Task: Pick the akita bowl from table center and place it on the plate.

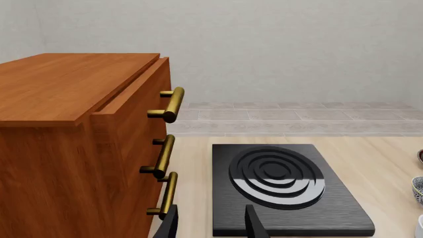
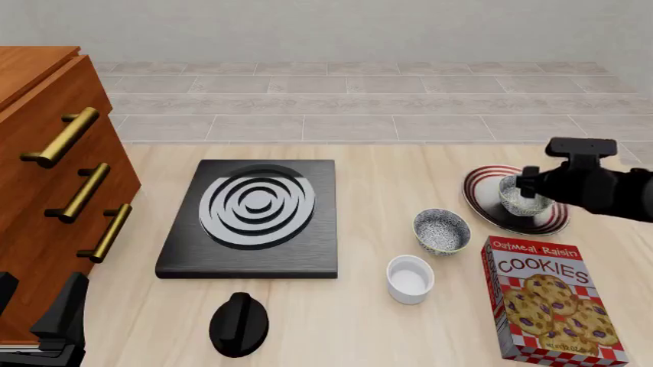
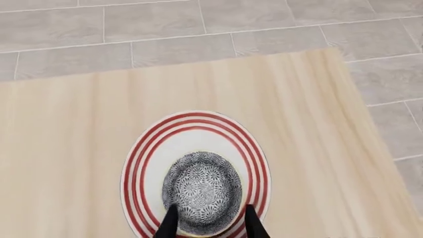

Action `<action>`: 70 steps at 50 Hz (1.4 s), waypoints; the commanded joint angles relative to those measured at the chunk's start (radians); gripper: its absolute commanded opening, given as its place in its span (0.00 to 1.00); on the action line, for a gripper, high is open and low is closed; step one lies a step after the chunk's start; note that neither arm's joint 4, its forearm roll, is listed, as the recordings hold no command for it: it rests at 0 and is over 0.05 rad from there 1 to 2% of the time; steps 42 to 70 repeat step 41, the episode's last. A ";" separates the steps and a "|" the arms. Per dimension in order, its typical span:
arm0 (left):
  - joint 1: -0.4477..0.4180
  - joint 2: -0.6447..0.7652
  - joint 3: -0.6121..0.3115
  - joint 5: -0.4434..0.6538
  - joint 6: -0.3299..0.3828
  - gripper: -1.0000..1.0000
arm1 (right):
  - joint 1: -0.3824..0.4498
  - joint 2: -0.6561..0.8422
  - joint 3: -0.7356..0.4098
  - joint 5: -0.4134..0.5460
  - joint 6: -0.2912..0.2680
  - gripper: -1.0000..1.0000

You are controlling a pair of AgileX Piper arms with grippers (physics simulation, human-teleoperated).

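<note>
The akita bowl, grey-and-white speckled, sits upright in the middle of the red-striped plate at the table's right side. In the front view the bowl shows under the right arm, on the plate. My right gripper is open just above it, one finger on each side of the bowl's near rim; I cannot tell if they touch it. Low at the front left, my left gripper stands open and holds nothing, its fingers pointing at the stove.
A look-alike speckled bowl and a plain white cup stand near mid-table. A cookie box lies front right. A black stove plate with its knob is left of centre, beside a wooden drawer cabinet.
</note>
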 commanded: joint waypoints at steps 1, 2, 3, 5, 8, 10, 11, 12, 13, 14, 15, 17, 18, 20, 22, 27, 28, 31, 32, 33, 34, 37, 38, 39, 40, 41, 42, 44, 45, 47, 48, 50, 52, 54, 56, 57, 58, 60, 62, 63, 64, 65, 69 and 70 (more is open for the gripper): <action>0.000 0.001 0.000 0.000 0.000 1.00 | 0.028 -0.117 0.068 -0.004 -0.012 1.00; 0.000 0.000 0.000 0.000 0.000 1.00 | 0.031 -0.129 0.077 -0.006 -0.014 1.00; 0.000 0.000 0.000 0.000 0.000 1.00 | 0.031 -0.130 0.077 -0.006 -0.014 1.00; 0.000 0.000 0.000 0.000 0.000 1.00 | 0.040 -0.163 0.099 -0.011 -0.015 1.00; 0.000 0.000 0.000 0.000 0.000 1.00 | 0.047 -0.192 0.121 -0.019 -0.014 1.00; 0.000 0.000 0.000 0.000 0.000 1.00 | 0.054 -0.230 0.145 -0.019 -0.013 1.00; 0.000 -0.001 0.000 0.000 0.000 1.00 | 0.060 -0.243 0.156 -0.023 -0.010 1.00; 0.000 -0.001 0.000 0.000 0.000 1.00 | 0.059 -0.261 0.164 -0.022 -0.015 1.00; 0.000 0.000 0.000 0.000 0.000 1.00 | 0.061 -0.280 0.175 -0.020 -0.016 1.00; 0.000 0.000 0.000 0.000 0.000 1.00 | 0.066 -0.291 0.187 -0.025 -0.015 1.00; 0.000 0.000 0.000 0.000 0.000 1.00 | 0.072 -0.306 0.198 -0.025 -0.012 1.00; 0.000 0.000 0.000 0.000 0.000 1.00 | 0.078 -0.332 0.216 -0.028 -0.010 1.00; 0.000 0.000 0.000 0.000 0.000 1.00 | 0.089 -0.364 0.231 -0.022 -0.005 1.00; 0.000 0.000 0.000 0.000 0.000 1.00 | 0.091 -0.379 0.241 -0.027 0.003 1.00; 0.000 0.000 0.000 0.000 0.000 1.00 | 0.104 -0.416 0.274 -0.046 0.016 1.00; 0.000 0.000 0.000 0.000 0.000 1.00 | 0.110 -0.536 0.328 -0.043 0.048 1.00; 0.000 0.000 0.000 0.000 0.000 1.00 | 0.110 -0.566 0.343 -0.043 0.054 1.00; 0.000 0.000 0.000 0.000 0.000 1.00 | 0.110 -0.611 0.365 -0.035 0.057 1.00; 0.000 0.000 0.000 0.000 0.000 1.00 | 0.110 -0.611 0.365 -0.035 0.057 1.00; 0.000 0.000 0.000 0.000 0.000 1.00 | 0.112 -0.647 0.392 -0.037 0.050 1.00; 0.000 0.000 0.000 0.000 0.000 1.00 | 0.112 -0.647 0.392 -0.037 0.050 1.00; 0.000 0.001 0.000 0.000 0.000 1.00 | 0.112 -0.744 0.422 -0.008 0.026 1.00; 0.000 0.001 0.000 0.000 0.000 1.00 | 0.112 -0.745 0.422 -0.007 0.026 1.00; 0.000 0.000 0.000 0.000 0.000 1.00 | 0.122 -0.792 0.435 0.012 0.039 1.00; 0.000 0.000 0.000 0.000 0.000 1.00 | 0.125 -0.816 0.439 0.025 0.038 1.00; 0.000 0.000 0.000 0.000 0.000 1.00 | 0.128 -0.850 0.441 0.042 0.034 1.00; 0.000 0.000 0.000 0.000 0.000 1.00 | 0.128 -0.850 0.441 0.042 0.034 1.00; 0.000 0.000 0.000 0.000 0.000 1.00 | 0.128 -0.850 0.441 0.042 0.034 1.00; 0.000 0.000 0.000 0.000 0.000 1.00 | 0.128 -0.850 0.441 0.042 0.034 1.00; 0.000 0.000 0.000 0.000 0.000 1.00 | 0.128 -0.850 0.441 0.042 0.034 1.00; 0.000 0.000 0.000 0.000 0.000 1.00 | 0.128 -0.850 0.441 0.042 0.034 1.00; 0.000 0.000 0.000 0.000 0.000 1.00 | 0.128 -0.850 0.441 0.042 0.034 1.00; 0.000 0.000 0.000 0.000 0.000 1.00 | 0.128 -0.850 0.441 0.042 0.034 1.00; 0.000 0.000 0.000 0.000 0.000 1.00 | 0.128 -0.850 0.441 0.042 0.034 1.00; 0.000 0.000 0.000 0.000 0.000 1.00 | 0.128 -0.850 0.441 0.042 0.034 1.00; 0.000 0.000 0.000 0.000 0.000 1.00 | 0.128 -0.850 0.441 0.042 0.034 1.00; 0.000 0.000 0.000 0.000 0.000 1.00 | 0.128 -0.850 0.441 0.042 0.034 1.00; 0.000 0.000 0.000 0.000 0.000 1.00 | 0.128 -0.850 0.441 0.042 0.034 1.00; 0.000 0.000 0.000 0.000 0.000 1.00 | 0.128 -0.850 0.441 0.042 0.034 1.00; 0.000 0.000 0.000 0.000 0.000 1.00 | 0.128 -0.850 0.441 0.042 0.034 1.00; 0.000 0.000 0.000 0.000 0.000 1.00 | 0.128 -0.850 0.441 0.042 0.034 1.00; 0.000 0.000 0.000 0.000 0.000 1.00 | 0.128 -0.850 0.441 0.042 0.034 1.00; 0.000 0.000 0.000 0.000 0.000 1.00 | 0.128 -0.850 0.441 0.042 0.034 1.00; 0.000 0.000 0.000 0.000 0.000 1.00 | 0.128 -0.850 0.441 0.042 0.034 1.00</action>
